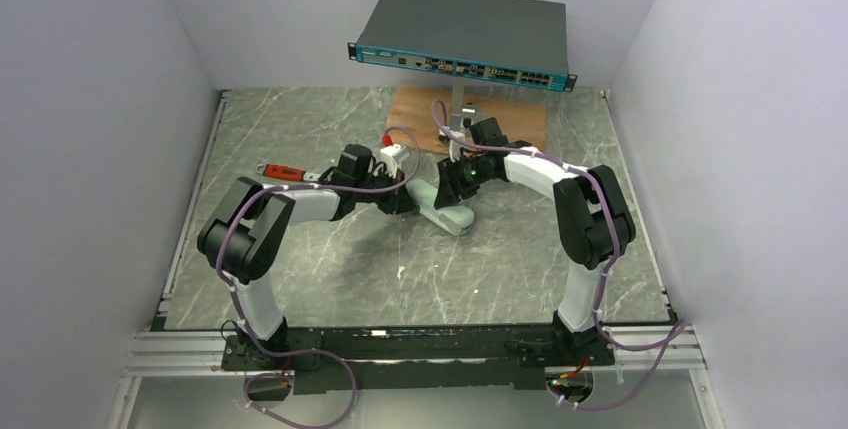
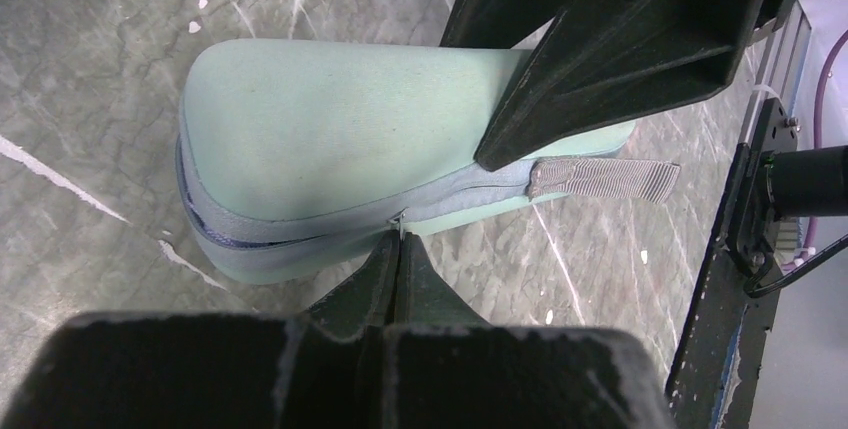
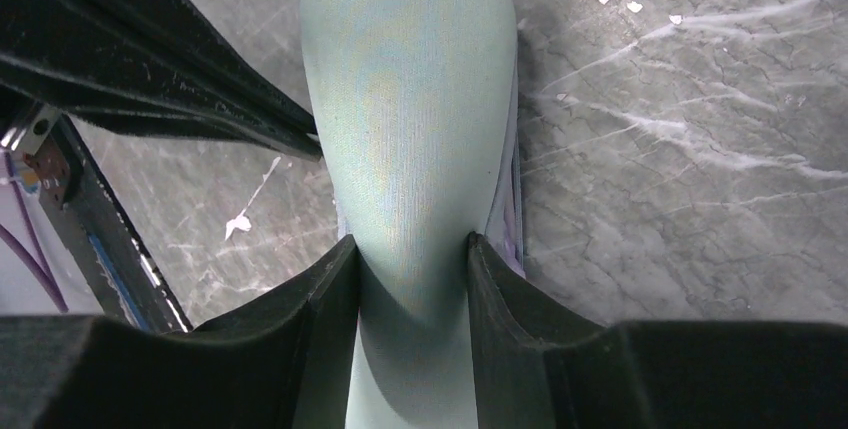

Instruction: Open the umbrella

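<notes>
**A:** In the right wrist view, what sits between the jaws of the right gripper (image 3: 410,254)?

**B:** We see the narrow end of the mint-green case (image 3: 410,99), clamped from both sides. One finger presses each flank. The broad rounded end reaches ahead of the tips and lies on the marble table (image 3: 700,149).

**A:** And the left gripper (image 2: 397,249)?

**B:** In the left wrist view we find its jaws closed, tip against tip. They touch the grey zipper seam (image 2: 290,234) that runs along the side of the case. We cannot tell whether anything small is caught between the tips.

**A:** What lies around those tips?

**B:** The flank of the case fills the space just ahead of them. To their right a ribbed grey strap tab (image 2: 605,177) juts from the seam. A black finger of the right gripper crosses just above the tab.

**A:** Where do we place the umbrella?

**B:** The umbrella shows in no view. We cannot tell whether it lies inside the case held between the right jaws.

**A:** And the top view?

**B:** We see both sets of jaws meeting at the case, mid-table. Behind the right jaws lie a wooden board (image 1: 520,124) and a network switch (image 1: 460,34) raised on a stand. A red-handled tool (image 1: 283,171) lies well apart from the left jaws, beside the left forearm.
</notes>
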Robot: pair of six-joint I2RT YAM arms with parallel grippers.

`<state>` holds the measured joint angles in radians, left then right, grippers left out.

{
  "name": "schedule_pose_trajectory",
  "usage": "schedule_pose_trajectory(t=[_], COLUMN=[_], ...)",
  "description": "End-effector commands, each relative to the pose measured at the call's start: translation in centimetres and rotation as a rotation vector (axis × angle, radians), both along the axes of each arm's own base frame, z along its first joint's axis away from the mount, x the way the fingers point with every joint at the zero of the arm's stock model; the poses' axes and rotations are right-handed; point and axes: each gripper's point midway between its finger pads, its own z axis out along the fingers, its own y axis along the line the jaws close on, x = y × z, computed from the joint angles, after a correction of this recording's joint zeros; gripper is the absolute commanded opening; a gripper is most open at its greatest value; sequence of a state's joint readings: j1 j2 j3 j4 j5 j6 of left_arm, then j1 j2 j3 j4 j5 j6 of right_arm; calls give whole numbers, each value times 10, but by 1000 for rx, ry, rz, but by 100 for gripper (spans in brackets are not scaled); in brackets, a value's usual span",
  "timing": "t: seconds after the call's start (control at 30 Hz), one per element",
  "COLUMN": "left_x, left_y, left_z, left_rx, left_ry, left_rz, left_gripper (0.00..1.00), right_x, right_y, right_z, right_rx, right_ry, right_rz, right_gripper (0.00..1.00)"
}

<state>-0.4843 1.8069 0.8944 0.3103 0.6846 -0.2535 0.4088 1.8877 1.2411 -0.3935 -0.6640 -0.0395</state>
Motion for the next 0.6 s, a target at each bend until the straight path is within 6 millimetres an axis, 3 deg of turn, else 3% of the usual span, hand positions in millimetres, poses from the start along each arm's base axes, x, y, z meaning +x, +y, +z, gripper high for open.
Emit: schedule_pose_trajectory(t=[0.0,0.37,0.57], left_x=[-13,-46,-58], left_y=[-37,-61,-64], left_z=[20,38,32], left_rx=[-85,-125,-134], left_ry=[-38,-99,-66], left_rz=[-79,-212,-227], left_gripper=[0,0,0], right_x=[-7,4,9], right_y=[14,13,11], right_z=[-15,-3,1], right_rx=[-2,-4,-8], right_ry=[62,-34,-67], right_rz=[-59,-109,-143], right_gripper=[0,0,0])
